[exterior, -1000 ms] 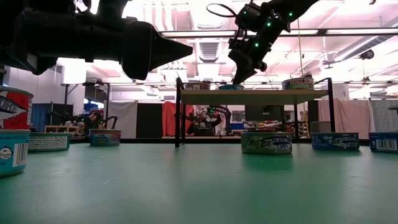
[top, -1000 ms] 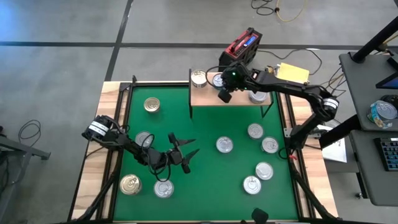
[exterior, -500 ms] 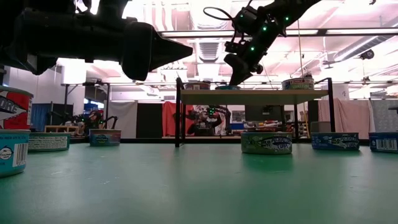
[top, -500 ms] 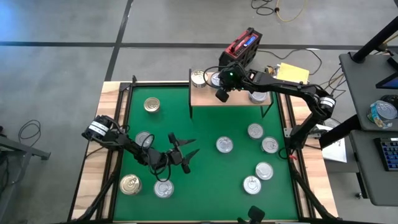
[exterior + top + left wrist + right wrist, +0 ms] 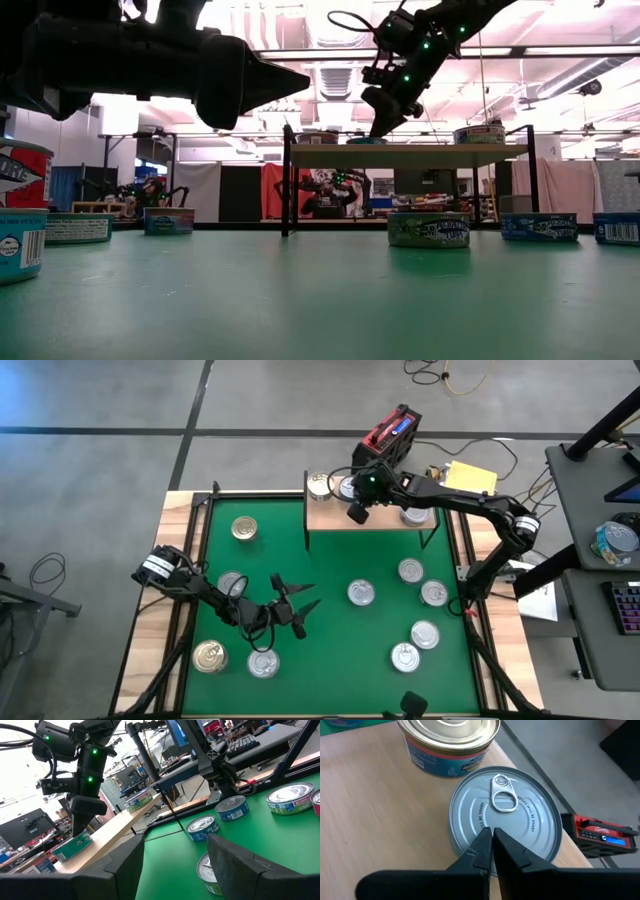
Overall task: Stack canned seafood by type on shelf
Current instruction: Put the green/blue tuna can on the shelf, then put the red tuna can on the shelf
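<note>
While your right end effector (image 5: 491,851) hovers with fingers pressed together over the silver pull-tab tin (image 5: 505,817) on the light-wood shelf (image 5: 370,517) at upper centre, a placing step looks finished; next, lift clear and fetch another loose tin. The shelf also holds a gold-topped tin (image 5: 449,742). Your left end effector (image 5: 297,605), fingers apart and empty, waits in the air well above the green table (image 5: 340,640).

Closed right end effector (image 5: 492,851) over silver tin (image 5: 506,820), gold-topped tin (image 5: 449,742) beside, on shelf (image 5: 375,815)

Dark jointed arms, green lights
</note>
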`<state>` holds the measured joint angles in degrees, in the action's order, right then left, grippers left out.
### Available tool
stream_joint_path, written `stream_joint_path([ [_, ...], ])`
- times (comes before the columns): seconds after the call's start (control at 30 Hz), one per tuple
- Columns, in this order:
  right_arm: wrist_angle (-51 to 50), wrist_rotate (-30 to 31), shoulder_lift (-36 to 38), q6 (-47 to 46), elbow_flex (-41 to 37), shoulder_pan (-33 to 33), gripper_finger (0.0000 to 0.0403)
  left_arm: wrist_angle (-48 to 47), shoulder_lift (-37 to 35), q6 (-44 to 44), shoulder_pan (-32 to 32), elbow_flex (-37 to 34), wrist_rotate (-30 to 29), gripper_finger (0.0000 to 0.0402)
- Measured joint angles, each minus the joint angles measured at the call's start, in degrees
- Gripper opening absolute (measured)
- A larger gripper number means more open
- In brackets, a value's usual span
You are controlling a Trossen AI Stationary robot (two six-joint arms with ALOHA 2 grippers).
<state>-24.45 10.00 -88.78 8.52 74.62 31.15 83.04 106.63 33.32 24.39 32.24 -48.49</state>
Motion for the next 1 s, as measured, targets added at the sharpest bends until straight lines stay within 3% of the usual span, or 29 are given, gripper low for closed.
stream_joint_path([
  [0.3,-0.68,0.60,6.25,0.49,0.74,-0.66,0.0009,0.40,0.00,-0.05,0.01,-0.01,0.00,0.0201],
  [0.5,-5.69,0.04,12.27,-1.93,-0.80,-5.04,0.0009,-0.05,0.00,-1.92,0.55,1.96,-0.07,0.0201],
  [0.8,3.89,0.61,25.06,-8.99,-16.19,-18.64,0.0009,-15.17,0.00,-2.89,3.45,11.22,-0.48,0.0201],
  [1.0,11.35,6.85,30.90,-13.53,-25.69,-28.78,0.0009,-20.12,0.00,-5.68,5.76,14.29,-0.54,0.0201],
])
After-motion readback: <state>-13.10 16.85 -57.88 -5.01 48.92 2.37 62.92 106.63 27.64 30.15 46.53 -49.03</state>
